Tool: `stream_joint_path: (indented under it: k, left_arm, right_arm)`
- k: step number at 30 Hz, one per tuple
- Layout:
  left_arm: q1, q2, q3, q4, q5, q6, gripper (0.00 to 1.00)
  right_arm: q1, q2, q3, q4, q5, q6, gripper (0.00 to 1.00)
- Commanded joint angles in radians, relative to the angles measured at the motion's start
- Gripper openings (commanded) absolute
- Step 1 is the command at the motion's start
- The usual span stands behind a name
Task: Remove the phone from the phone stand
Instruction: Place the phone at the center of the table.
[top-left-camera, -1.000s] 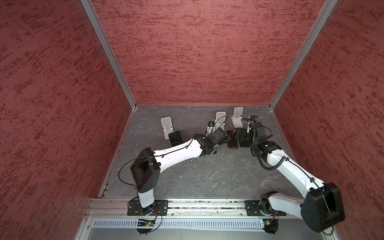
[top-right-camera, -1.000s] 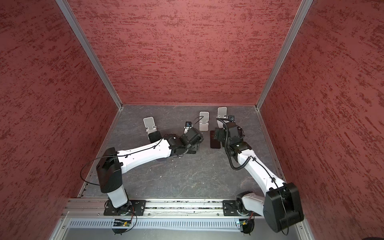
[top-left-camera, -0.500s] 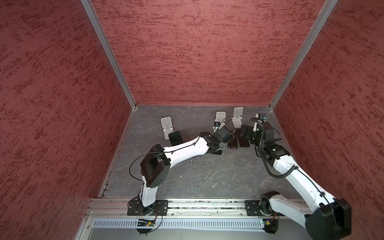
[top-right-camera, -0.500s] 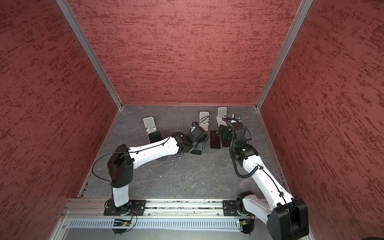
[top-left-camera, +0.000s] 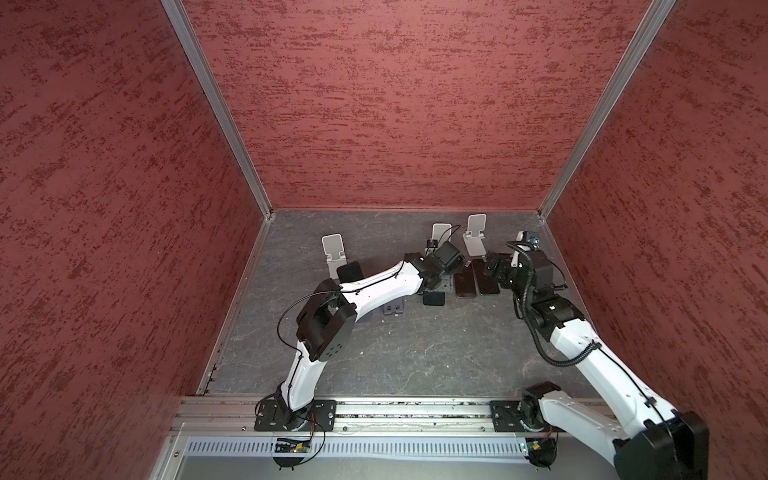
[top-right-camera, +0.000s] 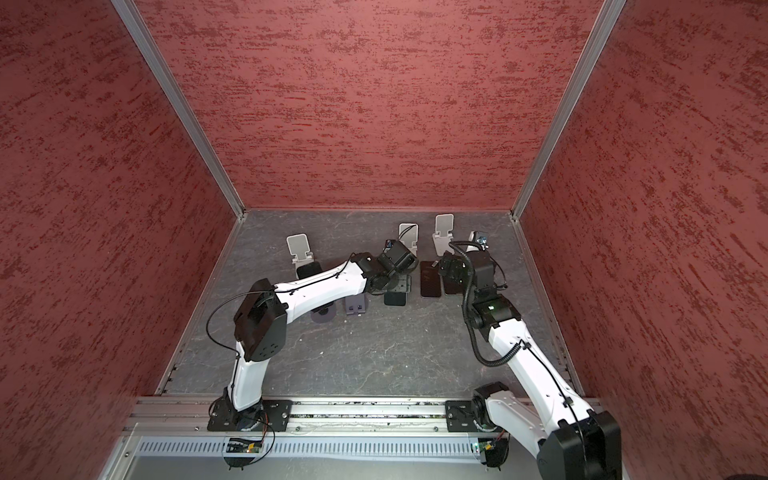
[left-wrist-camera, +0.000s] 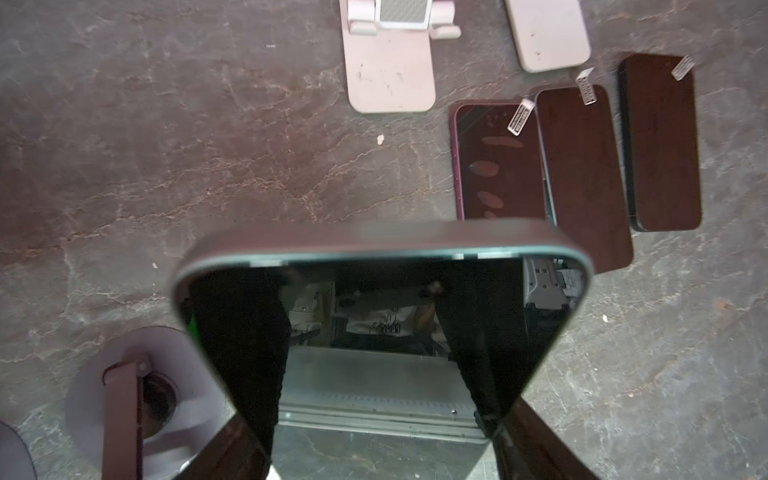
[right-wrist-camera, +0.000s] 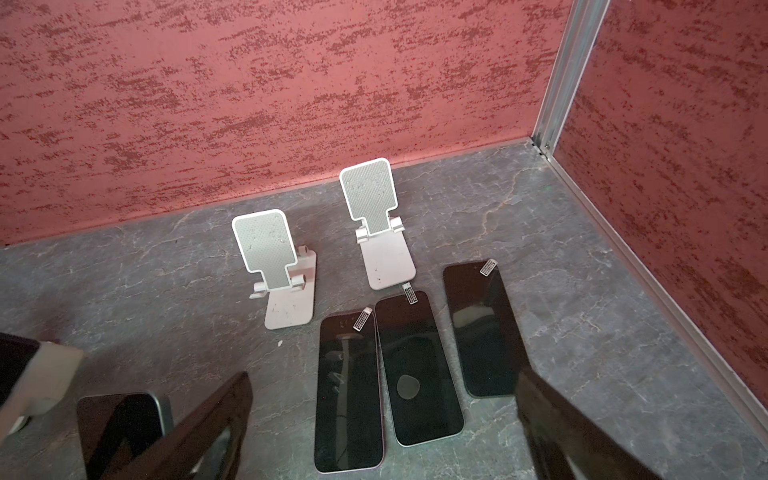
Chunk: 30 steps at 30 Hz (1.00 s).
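My left gripper (left-wrist-camera: 382, 440) is shut on a dark phone (left-wrist-camera: 382, 332), one finger on each long edge, and holds it tilted above the floor. Both top views show this phone (top-left-camera: 434, 298) (top-right-camera: 395, 298) sticking out below the left gripper (top-left-camera: 436, 286). A round-based dark phone stand (left-wrist-camera: 124, 395) stands bare just beside it. My right gripper (right-wrist-camera: 384, 386) is open and hangs over three dark phones (right-wrist-camera: 348, 395) (right-wrist-camera: 417, 370) (right-wrist-camera: 484, 332) lying flat side by side. In a top view the right gripper (top-left-camera: 496, 270) sits near the right wall.
Two white phone stands (right-wrist-camera: 282, 266) (right-wrist-camera: 380, 224) stand bare behind the flat phones, a third white stand (top-left-camera: 334, 253) at the back left with a dark phone (top-left-camera: 350, 272) before it. A grey stand (top-left-camera: 395, 308) sits under the left forearm. Red walls close in.
My left arm has swung to the right with the phone in its grip. The right arm has drawn back toward the right wall, uncovering more of the flat phones.
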Motion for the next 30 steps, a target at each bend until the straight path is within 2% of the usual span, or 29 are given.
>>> stream_joint_path:
  k: [1,20,30]
  left_arm:
    - [0.007,0.026,0.074,-0.075,0.009,-0.015,0.65]
    - [0.084,0.222,0.284,-0.273,0.130,-0.040,0.65]
    - [0.100,0.278,0.334,-0.333,0.181,-0.061,0.65]
  right_arm:
    - [-0.007,-0.022,-0.016,0.038,0.021,-0.001,0.99]
    - [-0.008,-0.032,-0.039,0.061,0.039,-0.003,0.99]
    - [-0.008,-0.039,-0.042,0.059,0.030,-0.002,0.99]
